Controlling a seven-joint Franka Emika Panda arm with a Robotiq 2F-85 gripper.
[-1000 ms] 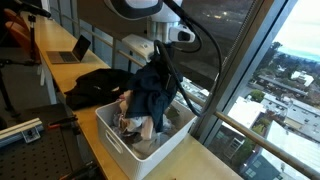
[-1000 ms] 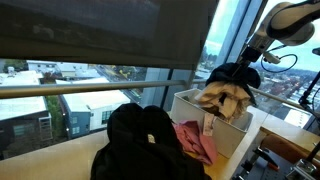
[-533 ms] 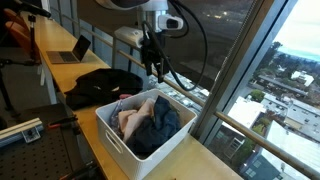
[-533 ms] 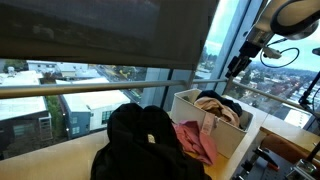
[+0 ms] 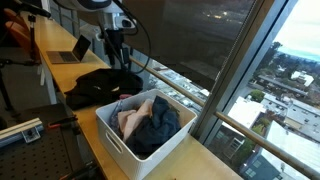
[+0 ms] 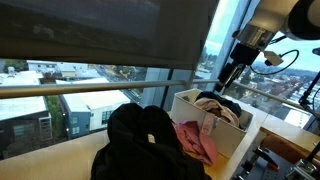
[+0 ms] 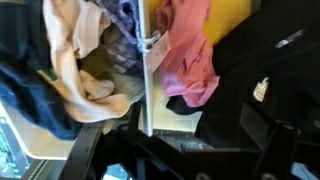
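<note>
Now we are counting one white bin [image 5: 113, 143], with one dark blue garment [image 5: 158, 130] lying crumpled and rumpled inside it beside one beige garment [image 5: 130, 120], and one pink cloth [image 6: 195, 140] just outside it. Our gripper [image 5: 118, 62] is hovering above the bin's edge, jaws spread wide, gripping nothing.

Crumpled navy fabric garment [image 5: 158, 130] is heaped in white plastic bin [image 5: 118, 148], along its window-side edge, touching beige cloth [image 5: 131, 120].
</note>
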